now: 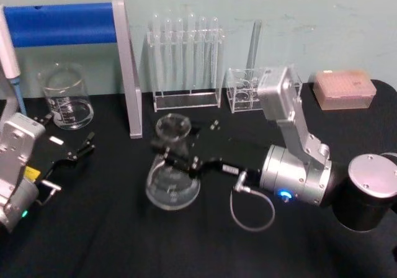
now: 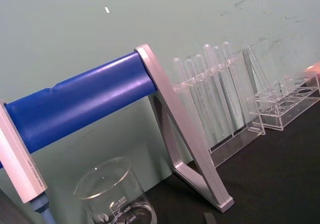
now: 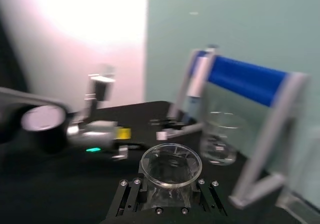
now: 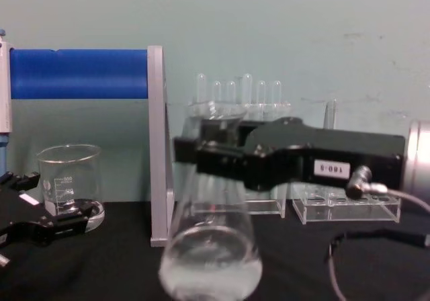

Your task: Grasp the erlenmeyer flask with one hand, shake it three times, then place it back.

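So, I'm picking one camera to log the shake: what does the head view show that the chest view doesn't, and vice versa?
Head view adds the pink box at the far right and the erlenmeyer flask's rim from above. Chest view adds the white number label on the right gripper and the flask's side profile, neck to base. Both share the right gripper's jaws shut around the flask's neck, the beaker, the blue-barred stand, the test tube rack, and the left gripper parked open at the left.
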{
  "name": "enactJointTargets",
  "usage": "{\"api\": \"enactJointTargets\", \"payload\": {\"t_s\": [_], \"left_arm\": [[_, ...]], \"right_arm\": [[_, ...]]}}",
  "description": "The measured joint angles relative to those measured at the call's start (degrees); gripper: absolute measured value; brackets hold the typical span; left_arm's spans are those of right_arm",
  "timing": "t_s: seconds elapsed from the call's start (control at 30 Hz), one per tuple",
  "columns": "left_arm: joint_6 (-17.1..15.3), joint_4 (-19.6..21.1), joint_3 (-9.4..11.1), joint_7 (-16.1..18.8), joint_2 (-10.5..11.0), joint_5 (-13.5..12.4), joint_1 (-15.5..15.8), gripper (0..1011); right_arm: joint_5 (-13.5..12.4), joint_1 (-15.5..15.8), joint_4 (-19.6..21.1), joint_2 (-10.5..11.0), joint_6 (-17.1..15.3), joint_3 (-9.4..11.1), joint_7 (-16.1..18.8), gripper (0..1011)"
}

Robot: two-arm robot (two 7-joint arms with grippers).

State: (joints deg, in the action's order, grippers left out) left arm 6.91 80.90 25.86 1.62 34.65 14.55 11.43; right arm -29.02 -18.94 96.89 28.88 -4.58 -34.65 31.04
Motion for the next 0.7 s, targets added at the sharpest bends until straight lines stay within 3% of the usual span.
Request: {"api": "enactJointTargets", "payload": {"t_s": [0.13, 0.7], "left_arm": [[0.0, 0.0, 0.0, 0.0, 0.0, 0.0, 0.0, 1001], [0.0, 0.0, 0.0, 0.0, 0.0, 0.0, 0.0, 1001]], "right_arm": [[2.0, 0.6, -1.5, -2.3, -0.1, 2.3, -6.3, 450], [7.1, 2.3, -6.0, -9.4, -2.0, 9.4, -22.4, 450]]}}
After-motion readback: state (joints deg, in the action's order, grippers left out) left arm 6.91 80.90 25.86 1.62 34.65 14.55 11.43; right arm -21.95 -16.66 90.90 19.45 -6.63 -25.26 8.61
